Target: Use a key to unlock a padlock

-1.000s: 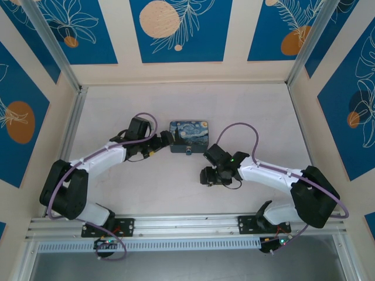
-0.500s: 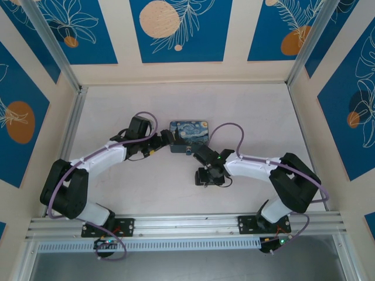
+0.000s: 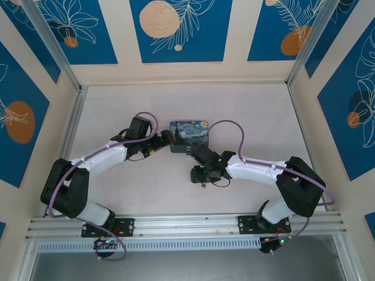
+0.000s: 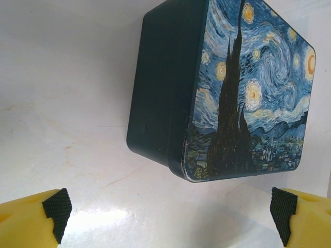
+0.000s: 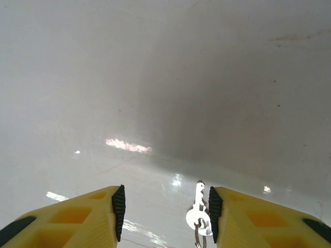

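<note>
Since the tin (image 3: 188, 136) is the one thing sitting still, I'll place everything off it. It lies flat, print side up, roughly mid-way across a pale off-white table (image 3: 258, 111). Up close that surface is smooth and a bit glossy, with glare patches and a few faint scuffs. Behind the tin and off to both sides, the walls (image 3: 120, 35) are cream boards with blue panels, white line-drawn leaves and orange discs. Aluminium rails (image 3: 55, 44) run up the corners.

The tin is a rounded-corner box with plain dark-blue sides that look matte. The swirly blue-and-yellow starry print on top is slightly worn along one corner.

The left gripper (image 3: 166, 139) is right at the tin's left end, jaws spread wide and holding nothing. Its yellow fingers with black ribbed pads (image 4: 56, 209) sit clear of the box.

The right gripper (image 3: 201, 175) is low over the table just on the near side of the tin, jaws partly apart. The key (image 5: 199, 212), tiny, thin and silvery, lies on the table between those fingers, just beside one of them and not pinched.
</note>
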Controlling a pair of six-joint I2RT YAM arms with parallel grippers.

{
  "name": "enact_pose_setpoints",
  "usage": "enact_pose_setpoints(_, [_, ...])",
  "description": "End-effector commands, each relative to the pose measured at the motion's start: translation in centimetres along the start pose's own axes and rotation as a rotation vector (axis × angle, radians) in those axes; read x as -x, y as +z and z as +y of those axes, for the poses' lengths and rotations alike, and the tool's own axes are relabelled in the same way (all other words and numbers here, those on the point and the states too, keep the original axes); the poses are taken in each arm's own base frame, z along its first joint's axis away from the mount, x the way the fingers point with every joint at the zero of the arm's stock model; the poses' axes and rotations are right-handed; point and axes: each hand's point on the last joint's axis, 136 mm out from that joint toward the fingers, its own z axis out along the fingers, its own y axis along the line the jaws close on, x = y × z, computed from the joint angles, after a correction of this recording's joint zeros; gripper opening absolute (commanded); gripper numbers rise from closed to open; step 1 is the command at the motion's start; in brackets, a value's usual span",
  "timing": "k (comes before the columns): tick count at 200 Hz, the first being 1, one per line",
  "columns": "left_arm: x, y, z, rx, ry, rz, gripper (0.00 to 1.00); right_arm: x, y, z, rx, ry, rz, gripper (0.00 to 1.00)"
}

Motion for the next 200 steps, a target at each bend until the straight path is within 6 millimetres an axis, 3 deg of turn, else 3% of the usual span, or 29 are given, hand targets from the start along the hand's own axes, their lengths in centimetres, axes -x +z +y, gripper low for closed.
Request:
enact_pose_setpoints(1, [0.0,0.3,-0.4,-0.001,0.019,0.002,1.0,-0.8,0.4,-0.8,-0.045,-0.008,0.015,0.47])
enact_pose_setpoints(83, [0.0,0.2,-0.4,0.002,0.024,0.003,1.0,-2.6,1.8,-1.0,-0.065,-0.104,0.122,0.41])
enact_pose_setpoints(200, [0.2,0.1,-0.7,0.0,0.029,0.002,1.0,-5.7,1.0,-2.4,-0.17,-0.201,0.177,0.44])
